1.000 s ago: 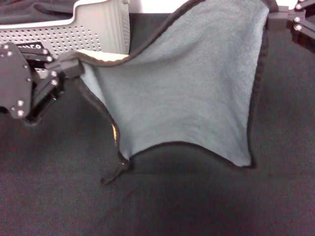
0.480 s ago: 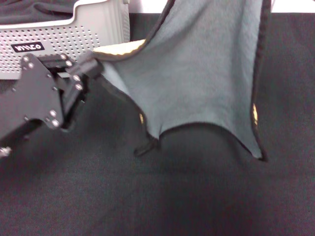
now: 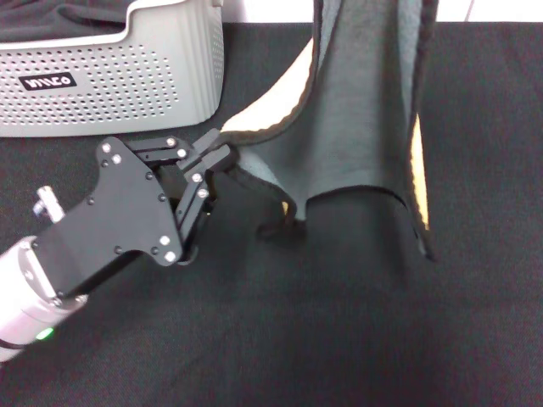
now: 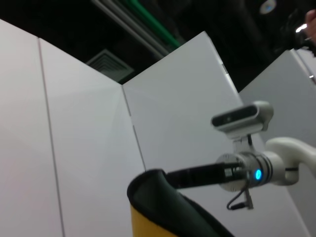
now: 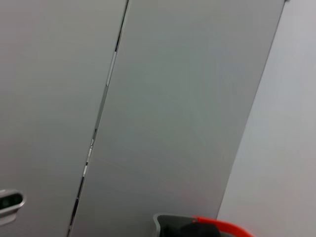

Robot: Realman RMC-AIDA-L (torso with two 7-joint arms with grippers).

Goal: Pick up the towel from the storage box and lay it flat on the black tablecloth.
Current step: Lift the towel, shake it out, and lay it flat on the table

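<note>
Left gripper point(image 3: 219, 158) clamped on the towel point(image 3: 356, 127) corner; the towel hangs above the black tablecloth point(image 3: 339, 339).

Off-task items on my feeds

I see a dark grey cloth point(image 3: 81, 15) bunched at the far left, and white wall panels point(image 4: 74, 148) around the rig.

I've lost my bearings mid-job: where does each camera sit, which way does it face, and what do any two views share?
Head view: on the head, looking down at the black tablecloth, basket and hanging towel; left tool grips a towel corner.
Left wrist view: aimed upward at white wall panels; towel edge in view, plus the other arm.
Right wrist view: aimed up at grey panels; tool tip visible at the bottom.
Shared: head and left wrist both show the towel.
</note>
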